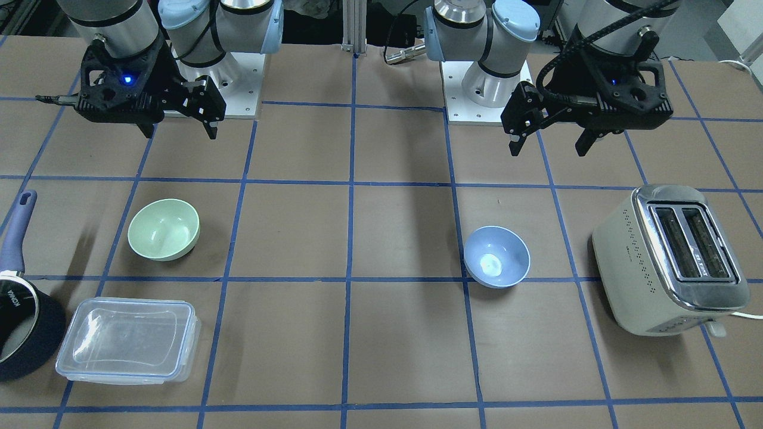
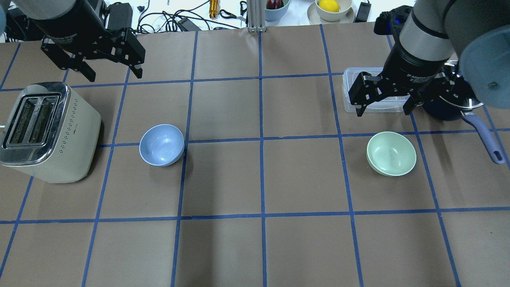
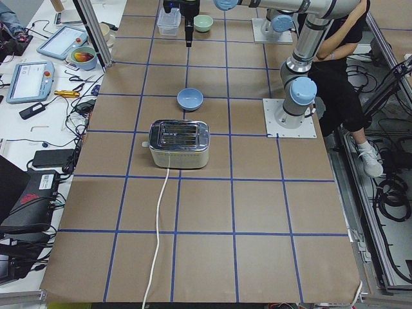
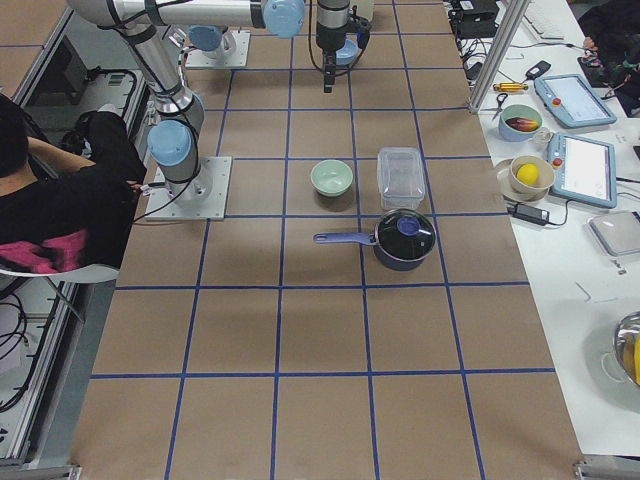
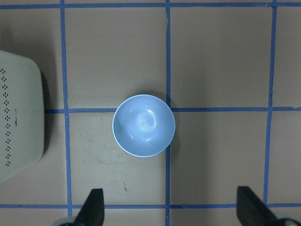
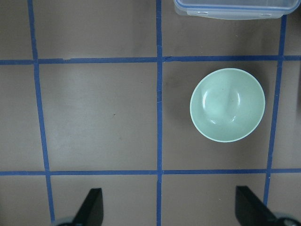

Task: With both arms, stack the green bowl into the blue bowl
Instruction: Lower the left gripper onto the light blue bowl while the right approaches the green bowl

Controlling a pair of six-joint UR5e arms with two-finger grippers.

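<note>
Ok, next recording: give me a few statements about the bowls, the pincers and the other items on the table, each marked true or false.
1. The green bowl already sits inside the blue bowl. False: the two stand far apart on the table, each empty.
2. The left pincer and the right pincer are both open and hold nothing. True.
3. The toaster stands beside the blue bowl, on the left arm's side. True.
4. The clear food container lies next to the blue bowl. False: it lies near the green bowl, on the right arm's side, beside the saucepan.
</note>
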